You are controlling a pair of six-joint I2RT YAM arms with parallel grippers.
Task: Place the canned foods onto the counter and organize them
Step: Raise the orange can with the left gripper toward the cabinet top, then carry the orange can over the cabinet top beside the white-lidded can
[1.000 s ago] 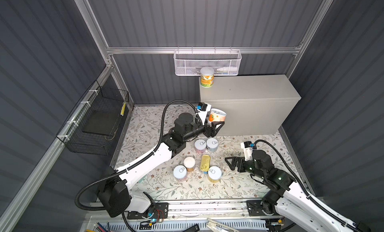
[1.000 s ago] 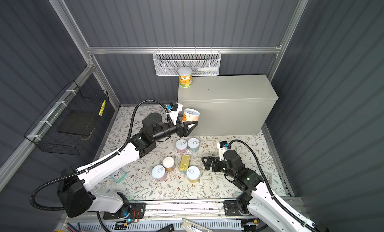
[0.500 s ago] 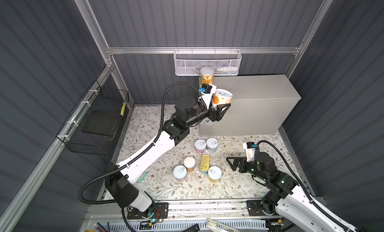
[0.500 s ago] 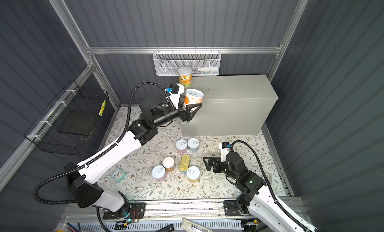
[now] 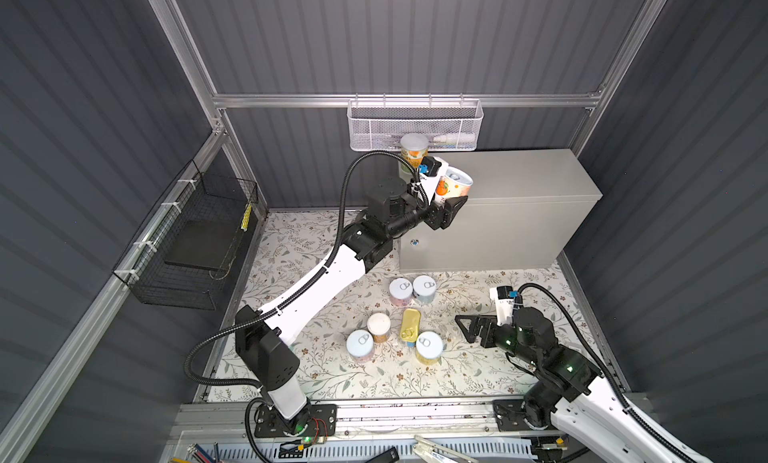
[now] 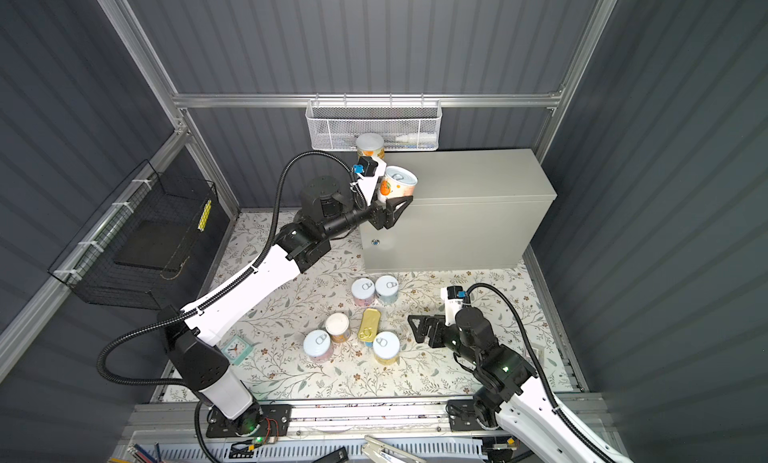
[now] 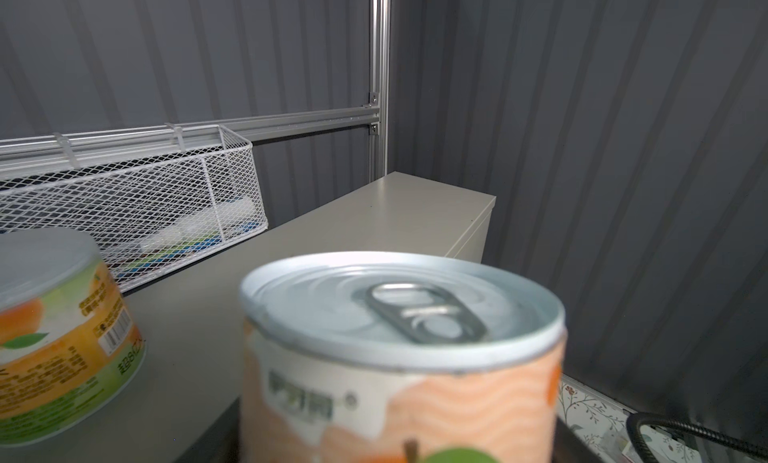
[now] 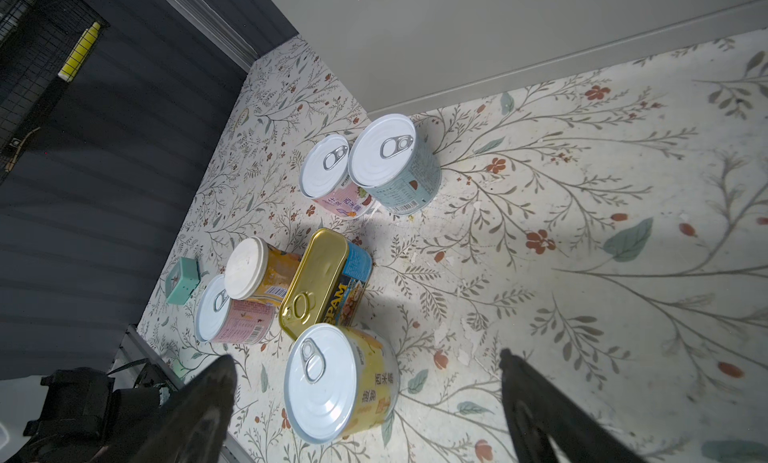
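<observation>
While aloft — can between left fingers

5 round pull-tab tins, 2 round white-lidded tins and 1 oblong gold-topped tin make 8. There are 2 baskets: 1 white mesh basket, 1 black wire basket. There is 1 teal clock and 1 grey table.

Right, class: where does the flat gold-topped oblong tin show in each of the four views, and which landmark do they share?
Top view: gold-topped tin, mid-cluster on the floral mat.
Top view: gold-topped tin, same spot.
Left wrist: not in it.
Right wrist: gold-topped tin next to the yellow-labelled can.
Shared landmark: the counter, in all four views.
</observation>
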